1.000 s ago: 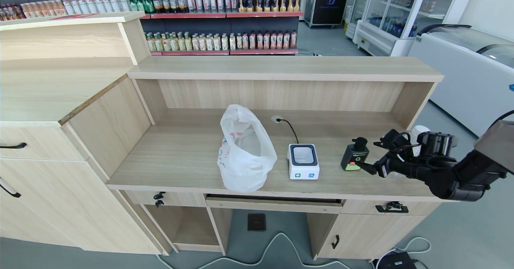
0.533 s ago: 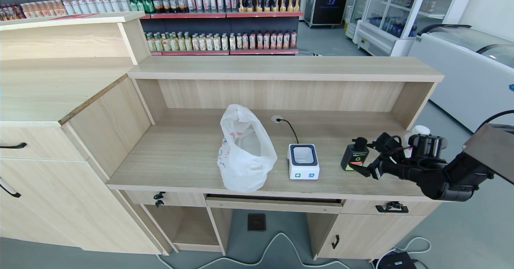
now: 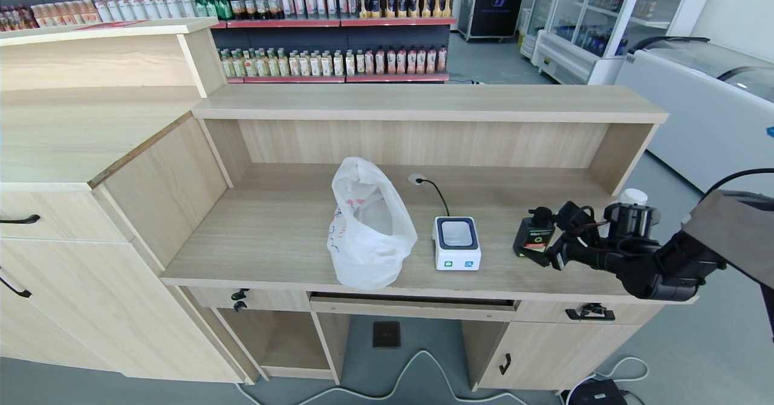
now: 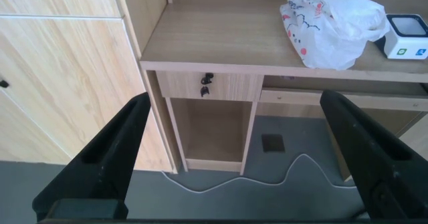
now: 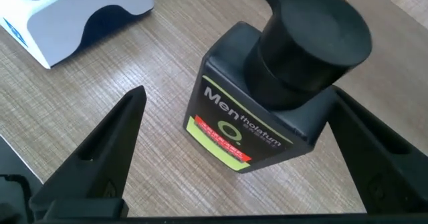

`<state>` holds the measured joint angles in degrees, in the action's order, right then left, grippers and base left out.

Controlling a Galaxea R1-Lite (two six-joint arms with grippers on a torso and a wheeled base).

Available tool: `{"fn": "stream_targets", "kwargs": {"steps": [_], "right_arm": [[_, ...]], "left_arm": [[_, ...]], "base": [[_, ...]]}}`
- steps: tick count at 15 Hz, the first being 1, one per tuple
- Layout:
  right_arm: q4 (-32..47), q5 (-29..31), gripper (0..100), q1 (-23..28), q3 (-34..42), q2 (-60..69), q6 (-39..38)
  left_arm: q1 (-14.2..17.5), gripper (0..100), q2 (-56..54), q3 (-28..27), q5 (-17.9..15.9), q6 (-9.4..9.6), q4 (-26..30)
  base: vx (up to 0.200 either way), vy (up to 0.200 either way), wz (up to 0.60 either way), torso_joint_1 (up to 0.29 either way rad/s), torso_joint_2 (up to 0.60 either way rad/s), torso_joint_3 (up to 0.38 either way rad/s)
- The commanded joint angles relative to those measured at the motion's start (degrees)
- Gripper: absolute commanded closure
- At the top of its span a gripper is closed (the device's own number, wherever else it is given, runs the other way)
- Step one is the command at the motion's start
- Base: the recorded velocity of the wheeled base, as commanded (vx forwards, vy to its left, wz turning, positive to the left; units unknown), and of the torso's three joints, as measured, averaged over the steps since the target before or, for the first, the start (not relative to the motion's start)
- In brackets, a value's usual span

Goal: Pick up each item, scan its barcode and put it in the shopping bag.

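The right gripper (image 3: 543, 243) had advanced over the last second, closing the gap to the black bottle (image 5: 234, 127). Its fingers were spread. The bottle stood upright on the counter (image 3: 290, 236) between them and was not yet pinched. The scanner (image 3: 458, 243) stood just beyond the bottle, and the shopping bag (image 3: 369, 230) farther on. Judgement: grasp imminent; scanning and bagging outstanding. The left gripper (image 4: 234, 150) hung spread and empty, in front of the counter.

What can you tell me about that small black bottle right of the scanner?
The black bottle is small, squarish, plastic-looking, with a wide round black cap and a green label with a red band. It stands upright on the wooden counter, right of the white scanner. The open right claw flanks it.
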<state>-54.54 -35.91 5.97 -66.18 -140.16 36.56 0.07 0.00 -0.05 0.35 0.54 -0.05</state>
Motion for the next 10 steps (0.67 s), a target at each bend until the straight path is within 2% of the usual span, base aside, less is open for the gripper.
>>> {"fn": "stream_targets", "kwargs": {"steps": [1, 7, 8, 10], "right_arm": [[0.66, -0.03, 0, -0.17, -1.14, -1.09, 0.09], [4.97, -1.79, 0, -0.96, -6.85, -2.93, 0.09], [5.23, -1.79, 100, -1.14, -6.68, -2.93, 0.18], [5.23, -1.79, 100, -1.84, -6.94, -3.11, 0.97]], "left_arm": [[0.01, 0, 0.00, -0.04, 0.09, -0.01, -0.04], [0.01, 0, 0.00, 0.05, 0.09, -0.01, 0.05], [0.01, 0, 0.00, -0.04, 0.00, -0.01, 0.05], [0.01, 0, 0.00, -0.04, 0.09, -0.01, 0.05]], "base": [[0.000, 0.000, 0.00, 0.000, 0.00, 0.000], [0.000, 0.000, 0.00, 0.000, 0.00, 0.000], [0.000, 0.000, 0.00, 0.000, 0.00, 0.000], [0.000, 0.000, 0.00, 0.000, 0.00, 0.000]]}}
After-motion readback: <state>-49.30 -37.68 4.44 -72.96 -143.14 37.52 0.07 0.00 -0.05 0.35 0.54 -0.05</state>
